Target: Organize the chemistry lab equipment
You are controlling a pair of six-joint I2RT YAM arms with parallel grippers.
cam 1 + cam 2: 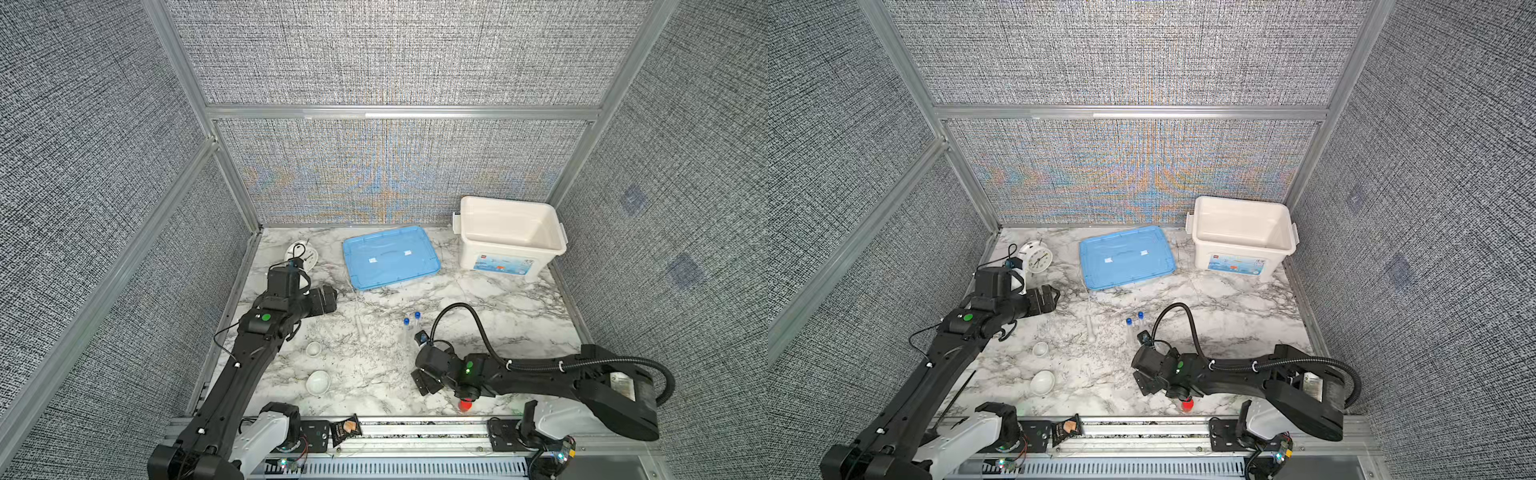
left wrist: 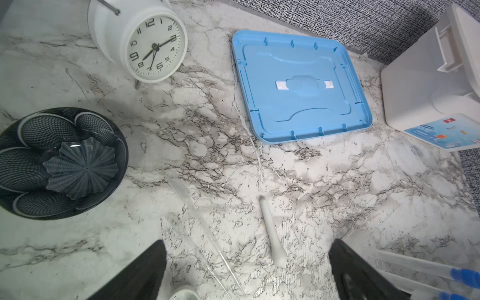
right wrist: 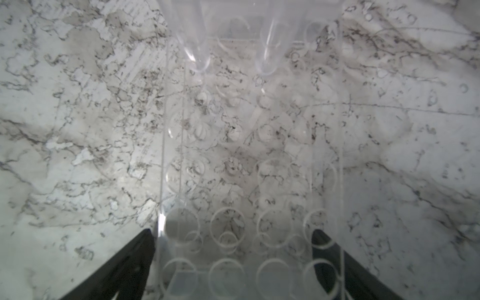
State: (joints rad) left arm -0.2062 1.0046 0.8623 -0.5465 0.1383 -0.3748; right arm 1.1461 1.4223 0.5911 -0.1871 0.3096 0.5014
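Landmark: blue lid (image 1: 390, 257), flat on the marble tabletop (image 1: 478, 299).
Pestle (image 1: 360, 326): lying flat just off the lid's near left corner, on the robot side; thick end farthest from the lid.
Tubes (image 1: 406, 322): two, blue-capped, upright in a clear rack (image 3: 233, 181), robot side of the lid, off its right half.
Dishes: smaller dish (image 1: 314, 348) and larger dish (image 1: 318, 381), well apart from the lid, past the pestle toward the robot; smaller one nearer the lid.
Left tool (image 1: 330, 298): fingers wide, holding nothing, left of the lid's near left corner.
Right tool (image 1: 426, 382): fingers wide, straddling the rack end farthest from the lid; contact with rack not discernible.
White bin (image 1: 498, 249): right of the lid.
Clock (image 1: 1036, 257): left of the lid.
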